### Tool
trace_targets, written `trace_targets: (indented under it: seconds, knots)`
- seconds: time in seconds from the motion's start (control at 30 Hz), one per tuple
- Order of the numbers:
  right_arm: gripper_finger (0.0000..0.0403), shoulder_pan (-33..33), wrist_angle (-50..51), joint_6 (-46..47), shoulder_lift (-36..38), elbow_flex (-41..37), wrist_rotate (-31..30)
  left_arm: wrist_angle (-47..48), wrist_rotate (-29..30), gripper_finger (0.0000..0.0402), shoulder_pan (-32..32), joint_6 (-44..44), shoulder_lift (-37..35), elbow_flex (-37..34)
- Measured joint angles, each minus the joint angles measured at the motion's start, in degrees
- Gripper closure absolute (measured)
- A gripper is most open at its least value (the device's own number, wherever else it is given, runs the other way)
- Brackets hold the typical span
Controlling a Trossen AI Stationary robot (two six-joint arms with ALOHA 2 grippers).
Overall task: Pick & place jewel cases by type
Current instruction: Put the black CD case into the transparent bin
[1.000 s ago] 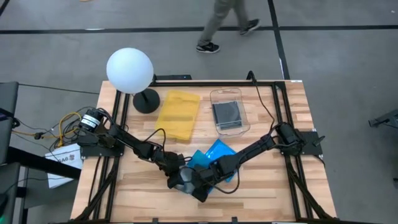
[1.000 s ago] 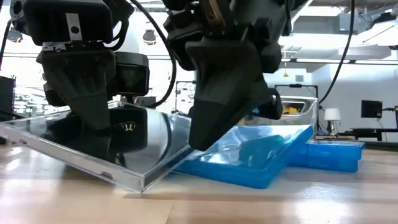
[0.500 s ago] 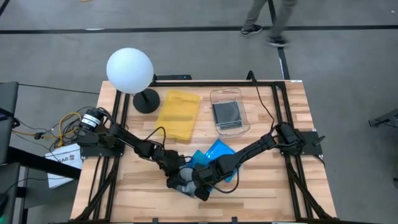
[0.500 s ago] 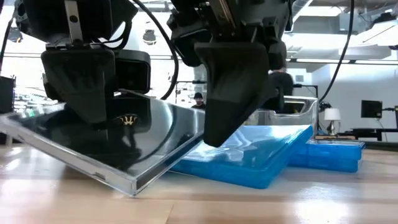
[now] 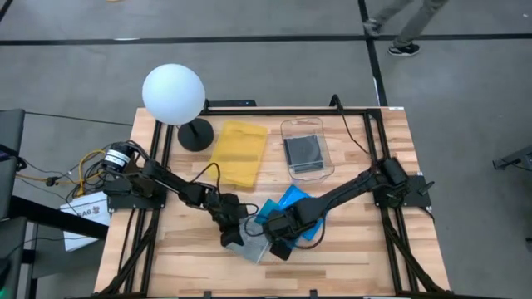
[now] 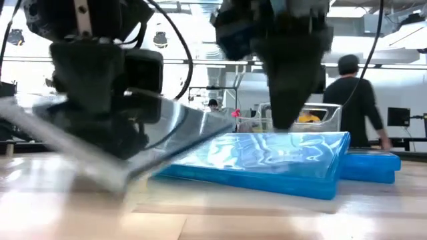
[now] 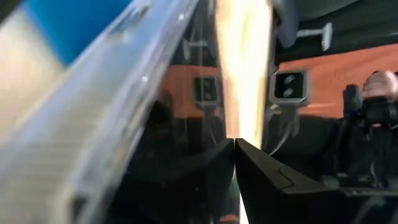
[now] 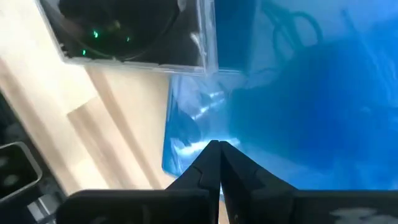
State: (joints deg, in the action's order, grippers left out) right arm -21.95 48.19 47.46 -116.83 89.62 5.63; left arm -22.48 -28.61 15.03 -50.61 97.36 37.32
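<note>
Clear case [image 6: 113, 143] tilted, pinched in left claw [image 5: 231, 237]; right claw [image 8: 219, 149] closed, empty, over blue case [image 8: 298, 106].

A wooden table [image 5: 349, 249] with a black frame stands on a grey floor [image 5: 465, 91] crossed by dark lines. A white globe lamp [image 5: 173, 94] sits at the table's far left corner. A person [image 5: 407, 21] walks beyond the far edge. Across the table, another person [image 6: 357, 100] in black stands in a bright white room under ceiling beams.
</note>
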Motion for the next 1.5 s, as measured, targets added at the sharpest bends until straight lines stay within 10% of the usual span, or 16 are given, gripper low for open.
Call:
trace_targets:
  seconds: [1.07,1.5]
  knots:
    - [0.0403,-1.29,40.33,13.62,26.80,0.00,-6.23,9.39,8.64,0.0319,-14.50,13.26,-4.89,20.33]
    - [0.0403,-0.24,41.76,14.33,33.57,-4.76,-12.10,11.73,11.19,0.0319,-20.22,15.98,-4.89,24.61]
